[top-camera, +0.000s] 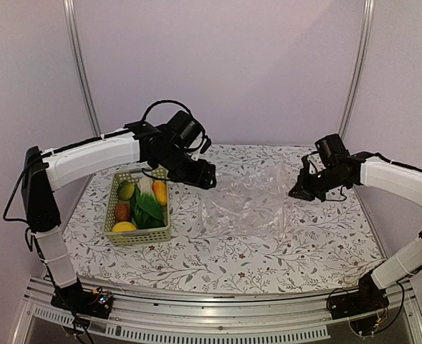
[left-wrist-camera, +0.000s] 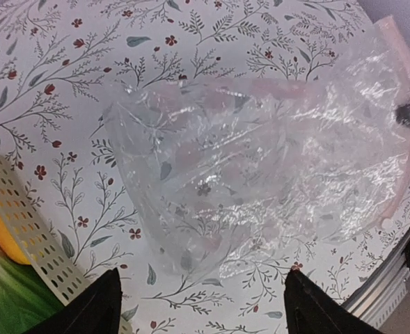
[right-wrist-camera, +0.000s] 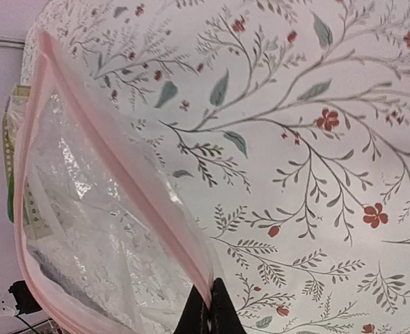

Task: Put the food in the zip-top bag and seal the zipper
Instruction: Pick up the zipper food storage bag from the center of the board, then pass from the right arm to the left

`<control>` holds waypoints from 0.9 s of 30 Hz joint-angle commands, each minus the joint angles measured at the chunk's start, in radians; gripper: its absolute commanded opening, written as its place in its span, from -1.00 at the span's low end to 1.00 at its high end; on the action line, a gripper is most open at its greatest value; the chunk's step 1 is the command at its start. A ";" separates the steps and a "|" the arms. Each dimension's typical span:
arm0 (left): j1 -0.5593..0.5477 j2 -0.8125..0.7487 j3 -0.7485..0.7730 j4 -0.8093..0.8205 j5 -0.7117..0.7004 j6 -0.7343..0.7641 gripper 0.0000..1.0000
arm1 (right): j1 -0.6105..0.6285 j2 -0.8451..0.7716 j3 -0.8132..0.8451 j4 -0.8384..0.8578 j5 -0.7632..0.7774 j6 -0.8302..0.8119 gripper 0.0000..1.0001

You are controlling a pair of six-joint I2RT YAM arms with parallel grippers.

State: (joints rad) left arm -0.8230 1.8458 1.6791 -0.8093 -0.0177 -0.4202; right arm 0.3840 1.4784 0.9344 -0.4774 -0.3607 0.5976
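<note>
The clear zip-top bag lies crumpled on the flowered table, between the arms. My right gripper is shut on the bag's pink zipper strip at the bag's right edge and lifts that edge. My left gripper is open and empty, above the bag's left end; the bag lies ahead of its fingers. The food sits in the pale green basket at the left: dark green pieces, a yellow lemon, orange and reddish-brown pieces.
The basket's slotted wall shows at the lower left of the left wrist view. The table's front edge has a metal rail. Pale walls and two upright poles stand behind the table.
</note>
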 commanded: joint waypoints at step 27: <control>-0.142 0.066 0.137 0.327 -0.002 -0.226 0.56 | 0.314 0.152 0.677 -0.372 0.372 -0.124 -1.00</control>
State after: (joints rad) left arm -0.9409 1.8698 1.7599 -0.4339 0.0383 -0.6033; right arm 0.6796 1.6108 1.5539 -0.8627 0.0296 0.4572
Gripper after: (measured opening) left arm 0.790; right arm 0.005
